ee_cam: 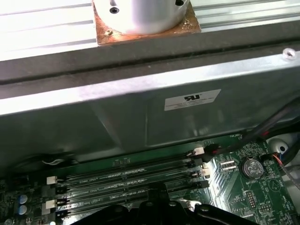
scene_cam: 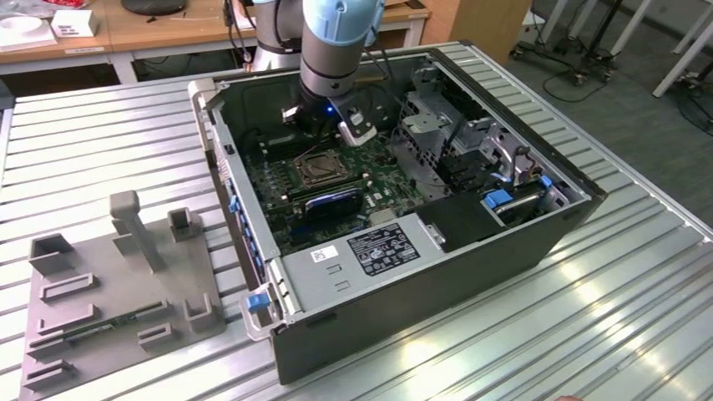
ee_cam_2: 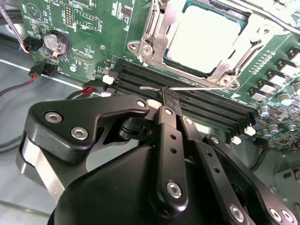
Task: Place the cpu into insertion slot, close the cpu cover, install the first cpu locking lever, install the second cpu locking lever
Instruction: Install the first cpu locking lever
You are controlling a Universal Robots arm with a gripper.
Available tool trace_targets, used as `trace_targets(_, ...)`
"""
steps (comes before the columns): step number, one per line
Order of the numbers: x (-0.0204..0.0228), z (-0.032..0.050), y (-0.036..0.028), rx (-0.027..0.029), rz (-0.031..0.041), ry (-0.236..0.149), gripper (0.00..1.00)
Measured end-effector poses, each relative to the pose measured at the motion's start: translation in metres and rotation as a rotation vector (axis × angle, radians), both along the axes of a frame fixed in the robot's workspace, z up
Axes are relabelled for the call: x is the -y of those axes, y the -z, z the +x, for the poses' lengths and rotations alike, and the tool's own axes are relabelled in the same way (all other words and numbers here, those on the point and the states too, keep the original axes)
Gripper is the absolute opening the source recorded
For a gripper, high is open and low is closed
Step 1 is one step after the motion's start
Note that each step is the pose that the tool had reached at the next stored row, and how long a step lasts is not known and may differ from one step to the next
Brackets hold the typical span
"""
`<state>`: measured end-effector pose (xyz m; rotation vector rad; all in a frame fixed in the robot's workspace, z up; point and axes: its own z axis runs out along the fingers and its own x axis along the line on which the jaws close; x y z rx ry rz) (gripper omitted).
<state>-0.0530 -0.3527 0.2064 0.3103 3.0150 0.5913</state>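
In the second wrist view the cpu [ee_cam_2: 204, 37], a flat silvery-beige square, lies in the insertion slot [ee_cam_2: 220, 70] on the green motherboard [ee_cam_2: 89, 23]. The silvery cpu cover [ee_cam_2: 152, 30] frames it and looks lowered flat. A thin locking lever rod [ee_cam_2: 197, 87] runs along the slot's edge beside the black memory slots [ee_cam_2: 201, 105]. My gripper [ee_cam_2: 168, 95] is shut, and its narrow black tip rests against that rod. In the exterior view the gripper [scene_cam: 316, 140] hangs inside the open case, just behind the slot [scene_cam: 316, 168].
The case walls [scene_cam: 240, 209] close in around the board. A metal drive cage [scene_cam: 446, 134] and a power supply [scene_cam: 373, 249] stand on the exterior view's right of the slot. A coin battery [ee_cam_2: 55, 42] and cables [ee_cam_2: 37, 72] lie nearby. A grey fixture [scene_cam: 123, 284] sits outside the case.
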Motion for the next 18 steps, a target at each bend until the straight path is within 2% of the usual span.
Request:
trace_targets(6, 0.0000, 0.0033, 0.0034, -0.0012, -0.0004, 0.000, 0.11)
trace_targets(10, 0.0000, 0.0057, 0.0048, -0.0034, -0.0032, 0.000, 0.11)
trace_targets(13, -0.0001, 0.0074, 0.0061, -0.0071, -0.0101, 0.000, 0.11)
trace_targets(18, -0.0007, 0.0108, 0.0089, -0.0211, -0.0294, 0.000, 0.11)
